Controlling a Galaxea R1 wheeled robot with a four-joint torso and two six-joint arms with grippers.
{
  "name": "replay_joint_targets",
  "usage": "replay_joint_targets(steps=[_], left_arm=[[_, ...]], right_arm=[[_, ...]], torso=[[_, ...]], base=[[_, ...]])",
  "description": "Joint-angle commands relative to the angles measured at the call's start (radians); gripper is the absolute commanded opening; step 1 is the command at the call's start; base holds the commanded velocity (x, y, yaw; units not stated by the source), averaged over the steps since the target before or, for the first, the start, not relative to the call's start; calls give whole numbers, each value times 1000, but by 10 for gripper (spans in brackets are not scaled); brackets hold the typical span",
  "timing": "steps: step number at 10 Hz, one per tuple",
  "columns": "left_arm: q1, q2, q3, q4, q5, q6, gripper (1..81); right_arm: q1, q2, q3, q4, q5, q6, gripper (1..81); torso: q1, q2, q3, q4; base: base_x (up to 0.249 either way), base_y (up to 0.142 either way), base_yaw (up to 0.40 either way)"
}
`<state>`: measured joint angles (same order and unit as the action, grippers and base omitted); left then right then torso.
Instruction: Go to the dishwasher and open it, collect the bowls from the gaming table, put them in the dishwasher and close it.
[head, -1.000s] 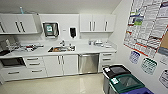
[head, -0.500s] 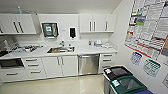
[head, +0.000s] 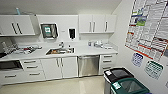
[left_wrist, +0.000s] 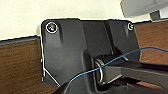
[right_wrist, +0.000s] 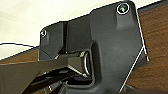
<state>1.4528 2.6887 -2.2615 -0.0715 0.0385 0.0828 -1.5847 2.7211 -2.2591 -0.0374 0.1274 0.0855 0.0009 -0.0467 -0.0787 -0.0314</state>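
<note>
The task looks barely begun. In the head view the dishwasher (head: 88, 65) stands under the white desk (head: 82, 52) of a small kitchen, at about 6 o'clock and a little down from the middle of the picture, its stainless-steel door shut flush with the cabinet fronts. White cupboard doors (head: 60, 67) flank it at 9 o'clock and a stack of drawers (head: 108, 63) sits at its 3 o'clock side. A sink (head: 59, 51) is set into the desk above and toward 10 o'clock from the door. Two lidded bins (head: 122, 81) stand on the floor at about 4 o'clock, near the poster-covered wall (head: 147, 32). A stretch of pale floor (head: 62, 86) lies between the camera and the appliance, so I judge the robot to be some way off, within sight of the door but not within reach. Opening the door, fetching the bowls, loading them and closing the door all appear to be left. Of the jaws on either arm, I cannot tell whether they are open or closed, or whether they hold anything: both wrist views give dark robot parts against wood-toned panelling and a pale surface.
</note>
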Motion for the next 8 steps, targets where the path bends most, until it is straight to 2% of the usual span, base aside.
replay_joint_targets(steps=[1, 8], left_arm=[[-53, -21, 8, 4, 58, 8, 811], [-53, -21, 8, 4, 58, 6, 811]], right_arm=[[41, -18, 7, -15, -52, -4, 811], [39, -18, 7, -15, -54, -4, 811]], torso=[[0, 0, 0, 0], [0, 0, 0, 0]], base=[[87, 0, 0], [86, 0, 0]])
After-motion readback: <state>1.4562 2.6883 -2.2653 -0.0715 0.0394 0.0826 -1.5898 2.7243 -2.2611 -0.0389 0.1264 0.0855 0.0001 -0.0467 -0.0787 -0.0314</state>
